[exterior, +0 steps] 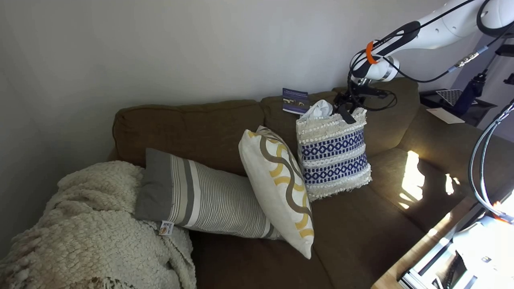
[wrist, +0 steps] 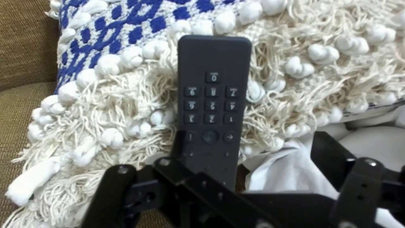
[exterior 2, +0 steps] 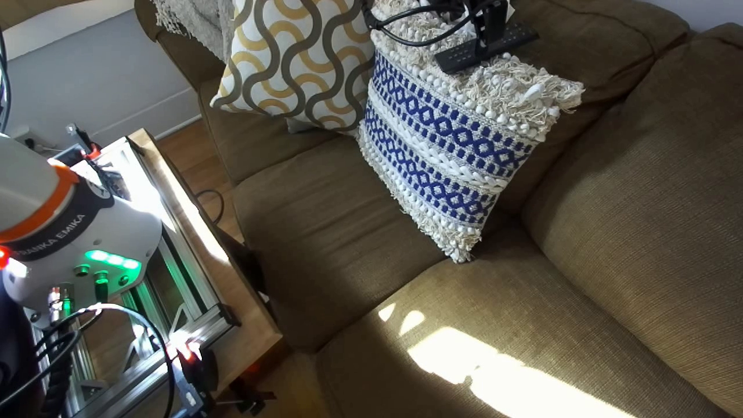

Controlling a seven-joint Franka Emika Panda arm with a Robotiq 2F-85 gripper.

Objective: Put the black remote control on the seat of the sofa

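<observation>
Your gripper [wrist: 249,142] gapes, the black remote control [wrist: 213,99] between its jaws, over the fringed cushion [wrist: 133,98]; in the wrist view, the sofa [wrist: 15,114] shows at nine o'clock.

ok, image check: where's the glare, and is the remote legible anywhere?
In both exterior views, sunlit patches burn out on the sofa seat; in an exterior view, glare swamps the robot's base; in the wrist view, digits on the black remote control read clearly, though upside down, and the gripper is near-black, slightly soft.
</observation>
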